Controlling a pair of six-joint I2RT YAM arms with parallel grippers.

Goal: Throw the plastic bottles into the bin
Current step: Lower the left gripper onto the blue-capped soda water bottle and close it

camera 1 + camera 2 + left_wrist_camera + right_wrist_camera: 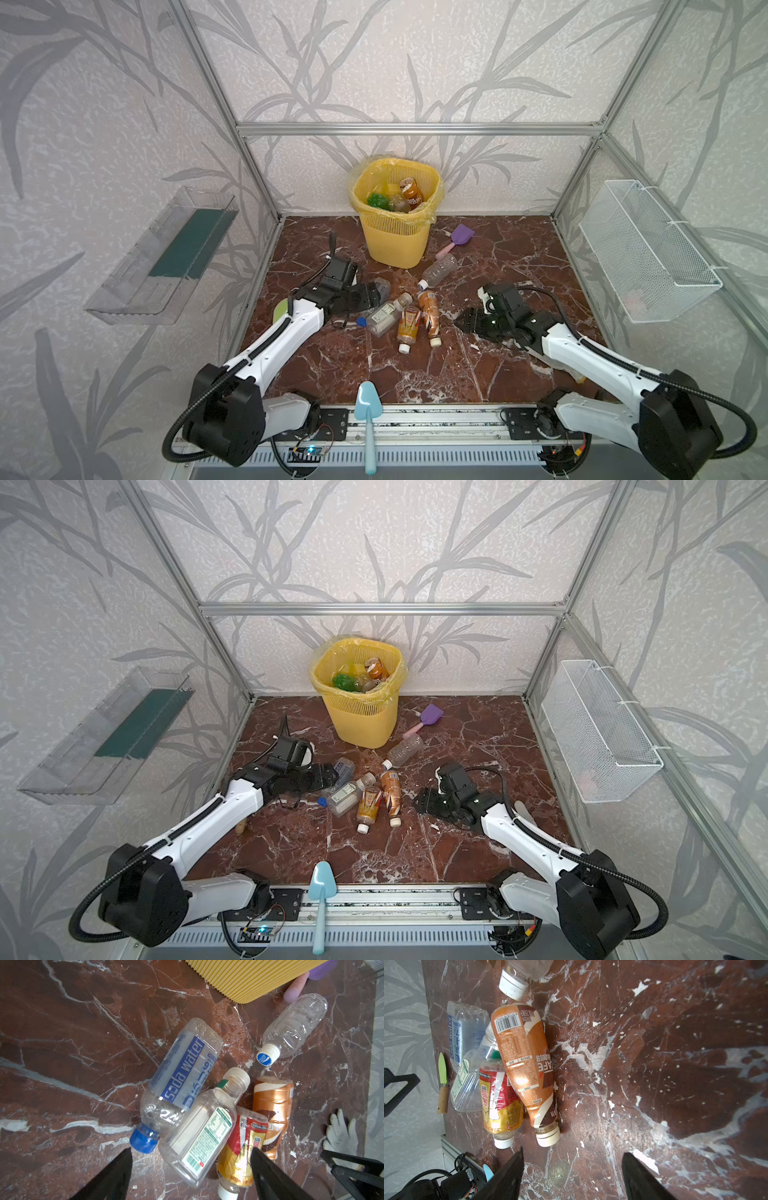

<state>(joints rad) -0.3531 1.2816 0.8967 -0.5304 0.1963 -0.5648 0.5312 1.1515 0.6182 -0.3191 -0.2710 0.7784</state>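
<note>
Left gripper [190, 1148] spread at edge of plastic bottles [409, 322]; right gripper [573, 1150] spread (empty), open floor [675, 1064] beneath

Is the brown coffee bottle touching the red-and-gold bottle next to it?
Touching. The right wrist view shows the brown coffee bottle lying against the red-and-gold bottle, its side overlapping that label with no gap between them.

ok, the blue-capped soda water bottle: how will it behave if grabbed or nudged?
The soda water bottle looks empty, so probably light. Its clear walls look dented, so it may buckle when squeezed. Lying on its side on the marble tabletop, it will likely roll or slide.
</note>
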